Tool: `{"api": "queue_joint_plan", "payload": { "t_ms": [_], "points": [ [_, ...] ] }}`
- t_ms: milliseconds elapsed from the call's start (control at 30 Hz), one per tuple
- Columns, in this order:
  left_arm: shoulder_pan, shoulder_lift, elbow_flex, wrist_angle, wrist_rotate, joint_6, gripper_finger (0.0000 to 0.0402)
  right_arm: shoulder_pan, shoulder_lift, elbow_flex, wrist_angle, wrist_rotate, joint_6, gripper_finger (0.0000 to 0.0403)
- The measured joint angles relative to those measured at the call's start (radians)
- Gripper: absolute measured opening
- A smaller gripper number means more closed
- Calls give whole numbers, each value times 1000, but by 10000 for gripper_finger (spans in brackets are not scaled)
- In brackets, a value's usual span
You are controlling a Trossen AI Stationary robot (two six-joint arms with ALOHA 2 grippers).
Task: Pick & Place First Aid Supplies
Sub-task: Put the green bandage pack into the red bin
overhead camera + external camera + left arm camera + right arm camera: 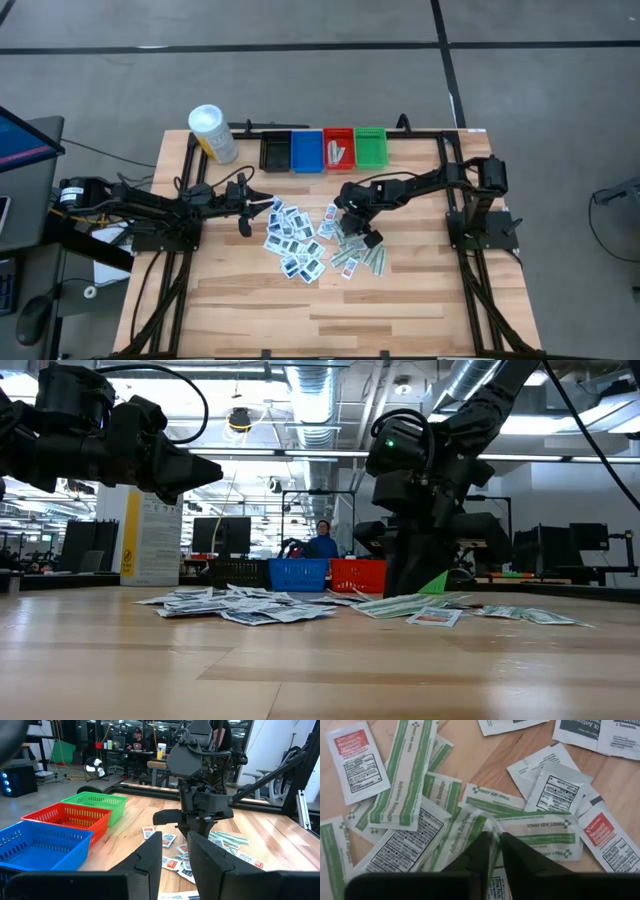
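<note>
Flat glossy packets (410, 770), wooden table (400, 300)

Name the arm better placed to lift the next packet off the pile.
Right. Its claw is down on the packets, fingers pinching a green-striped strip. The left claw hangs off the pile's edge, above the table.

The high view looks straight down on the whole table (400, 300). The low view sits at tabletop level, facing the bins (300, 573) and the room. The left wrist view looks across the packets (170, 839) at the other arm; the right wrist view hangs close over those same packets.
</note>
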Motion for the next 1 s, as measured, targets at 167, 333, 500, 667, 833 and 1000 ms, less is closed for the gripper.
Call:
{"api": "queue_joint_plan", "payload": {
  "t_ms": [167, 333, 500, 667, 833, 1000],
  "points": [
    [0, 0, 0, 0, 0, 0, 93, 0, 0, 0, 1, 2, 0, 15],
    [0, 0, 0, 0, 0, 0, 93, 0, 1, 0, 0, 3, 0, 2],
    [0, 0, 0, 0, 0, 0, 93, 0, -1, 0, 0, 3, 0, 2],
    [0, 0, 0, 0, 0, 0, 93, 0, -21, 1, -21, 11, 0, 1],
    [0, 0, 0, -3, 0, 0, 93, 0, -57, 24, -20, 21, -1, 1],
    [0, 0, 0, -5, 0, 0, 93, -2, -99, 35, -20, 82, -1, 1]
  ]
}}
